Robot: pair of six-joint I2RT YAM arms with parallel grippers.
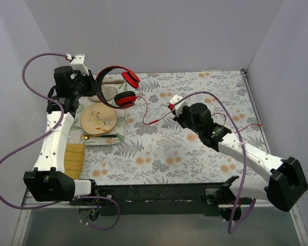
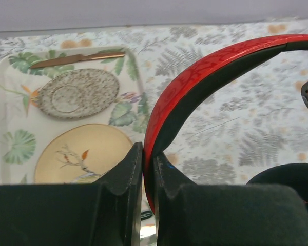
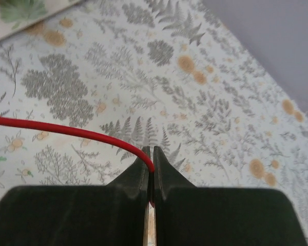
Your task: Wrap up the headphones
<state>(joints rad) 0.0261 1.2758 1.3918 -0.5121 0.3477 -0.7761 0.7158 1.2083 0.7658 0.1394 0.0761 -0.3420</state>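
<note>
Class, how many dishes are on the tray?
2: a yellow plate on the tray, and a speckled grey dish beside it, seen through the headphones' loop. None seems hidden.

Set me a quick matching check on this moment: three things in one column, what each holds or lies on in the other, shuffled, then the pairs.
Things:
1. left gripper
2. right gripper
3. yellow plate

States:
a. lies on the tray
b. shut on the cable
c. shut on the headband

Pairs: 1-c; 2-b; 3-a
</note>
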